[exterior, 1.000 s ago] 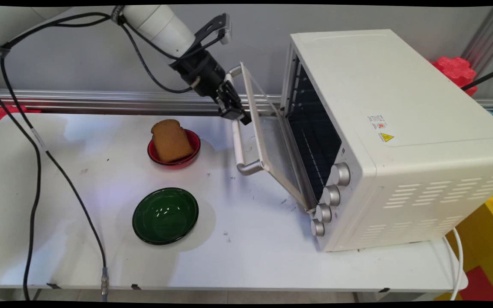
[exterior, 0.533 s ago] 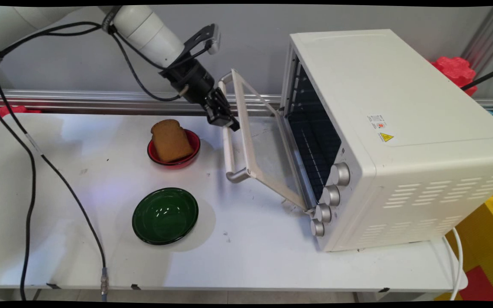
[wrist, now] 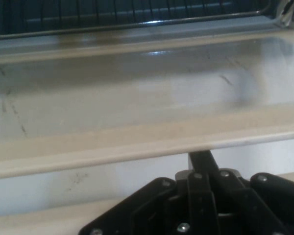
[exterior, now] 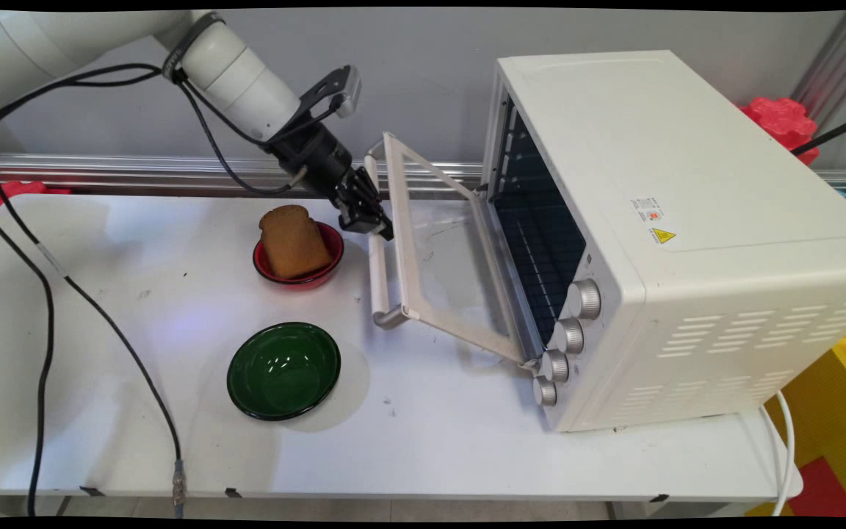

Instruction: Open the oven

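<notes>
- From my remote seat I see the white rectangular desk [exterior: 423, 455] carrying everything.
- A boxy cream metal toaster oven [exterior: 687, 220] fills the desk's right end.
- Its glass door [exterior: 452, 272] hangs partly open, tilted towards the left end.
- The door's pale bar handle [exterior: 377, 275] runs far edge to near edge.
- The black two-finger hand [exterior: 373, 224] looks hooked, fingers shut, on that bar's far half.
- Just left sits a brown toast slice [exterior: 293, 240] in a red bowl [exterior: 331, 257]; an empty green bowl [exterior: 283, 370] is nearer me.

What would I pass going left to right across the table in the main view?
Green bowl → bread in its red bowl → gripper → open oven door → knobs → white oven.
</notes>
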Robot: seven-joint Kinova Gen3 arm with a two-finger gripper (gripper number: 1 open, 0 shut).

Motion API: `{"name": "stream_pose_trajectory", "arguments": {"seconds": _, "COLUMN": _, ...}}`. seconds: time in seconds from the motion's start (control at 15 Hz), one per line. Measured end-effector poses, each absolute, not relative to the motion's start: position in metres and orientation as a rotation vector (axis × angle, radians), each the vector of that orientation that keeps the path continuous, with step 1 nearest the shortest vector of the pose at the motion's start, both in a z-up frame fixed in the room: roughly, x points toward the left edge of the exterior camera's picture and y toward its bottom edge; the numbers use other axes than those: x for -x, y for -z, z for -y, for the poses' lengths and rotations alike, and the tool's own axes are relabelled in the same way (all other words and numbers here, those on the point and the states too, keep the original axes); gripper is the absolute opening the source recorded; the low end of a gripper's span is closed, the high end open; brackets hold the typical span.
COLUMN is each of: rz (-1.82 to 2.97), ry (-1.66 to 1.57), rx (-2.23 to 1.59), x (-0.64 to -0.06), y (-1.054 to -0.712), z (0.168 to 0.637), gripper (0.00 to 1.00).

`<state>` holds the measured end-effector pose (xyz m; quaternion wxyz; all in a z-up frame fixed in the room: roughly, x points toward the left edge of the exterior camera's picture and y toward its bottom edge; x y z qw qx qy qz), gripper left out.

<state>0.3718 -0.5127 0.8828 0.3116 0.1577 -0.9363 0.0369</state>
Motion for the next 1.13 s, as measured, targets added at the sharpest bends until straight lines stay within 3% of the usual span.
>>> {"name": "stream_pose_trajectory", "arguments": {"seconds": 1.13, "rz": 2.464, "ry": -0.102, "rx": -0.386, "x": -0.414, "y": -0.843, "z": 0.494, "gripper": 0.00}}
